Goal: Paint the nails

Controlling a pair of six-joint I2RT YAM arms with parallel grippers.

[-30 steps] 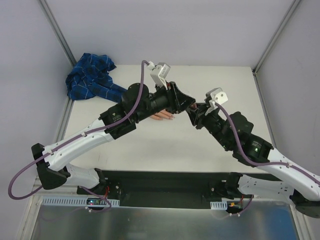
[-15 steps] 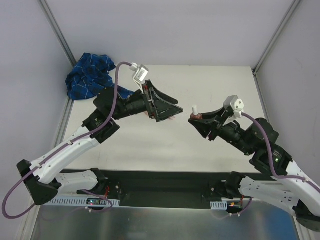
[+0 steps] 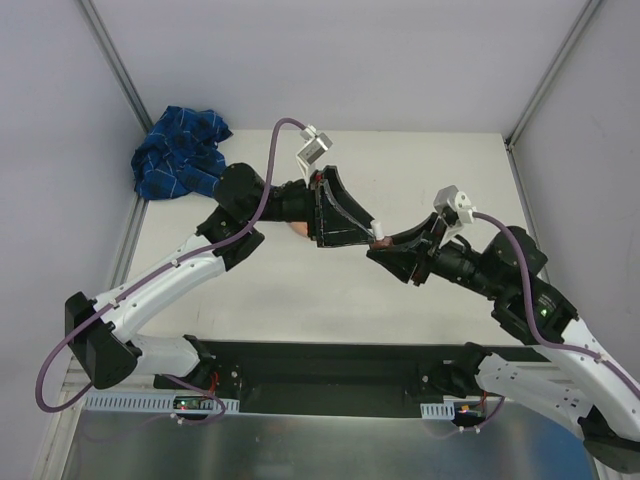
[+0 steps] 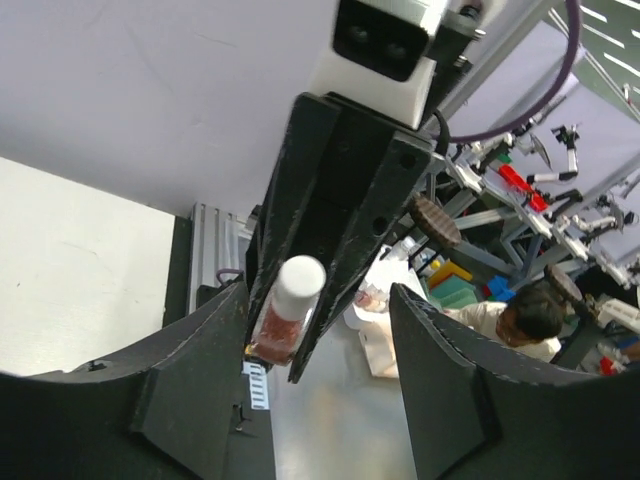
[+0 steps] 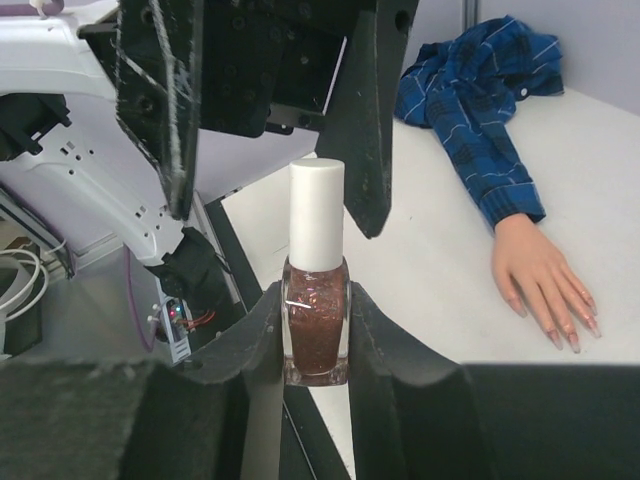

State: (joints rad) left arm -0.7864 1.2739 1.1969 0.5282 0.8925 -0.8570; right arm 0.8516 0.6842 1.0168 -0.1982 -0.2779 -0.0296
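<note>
Above the white table [image 3: 330, 300], right gripper [image 5: 316, 300] clamps a glittery brown bottle [image 5: 316, 340]; left gripper [image 4: 318, 295] gapes around its white cap [image 5: 317, 215]; mauve nails [image 5: 572, 335] await paint.

Left hand [image 4: 318, 300] spread wide leaves room around the polish bottle [image 5: 316, 335].

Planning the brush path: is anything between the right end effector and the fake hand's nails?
Nothing visible: only bare table separates the right end effector from the nails. The white cap is on the bottle.

From above, the left arm [image 3: 240, 215] hides the nails [image 5: 574, 344] and most of the fake hand [image 3: 297, 229].
</note>
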